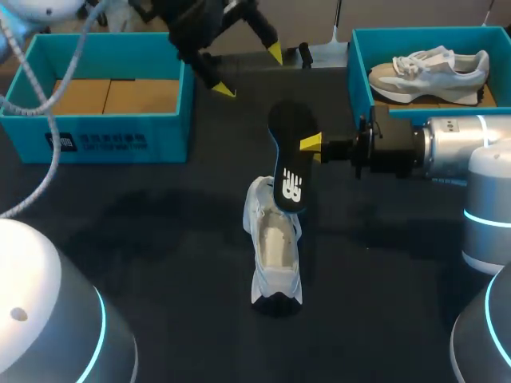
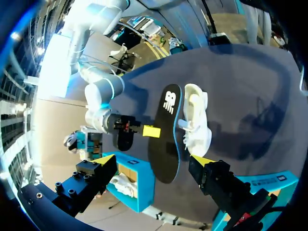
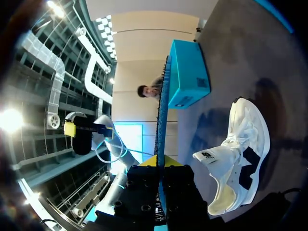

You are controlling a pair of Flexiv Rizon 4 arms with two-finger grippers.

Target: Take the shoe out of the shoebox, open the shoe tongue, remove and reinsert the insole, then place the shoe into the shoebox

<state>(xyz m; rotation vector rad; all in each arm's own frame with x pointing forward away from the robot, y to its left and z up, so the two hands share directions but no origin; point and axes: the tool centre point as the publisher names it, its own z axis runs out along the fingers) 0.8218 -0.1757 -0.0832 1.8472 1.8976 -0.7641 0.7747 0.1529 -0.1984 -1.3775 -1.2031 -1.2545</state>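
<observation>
Right pincer point(image 3: 161, 162) is gripping the black insole point(image 1: 289, 159) from both sides, holding it flat over the desk point(image 1: 160, 239). Its near end is hanging just over the white shoe point(image 1: 274, 247), which is sitting on the desk, outside the shoebox point(image 1: 359, 64). Left pincer point(image 1: 249, 72) is hovering wide open near the far edge.

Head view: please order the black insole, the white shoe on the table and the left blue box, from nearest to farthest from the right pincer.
1. The black insole: gripped in the right pincer.
2. The white shoe: on the table, under the insole's near end.
3. The left blue box: far across, at the table's left.
</observation>
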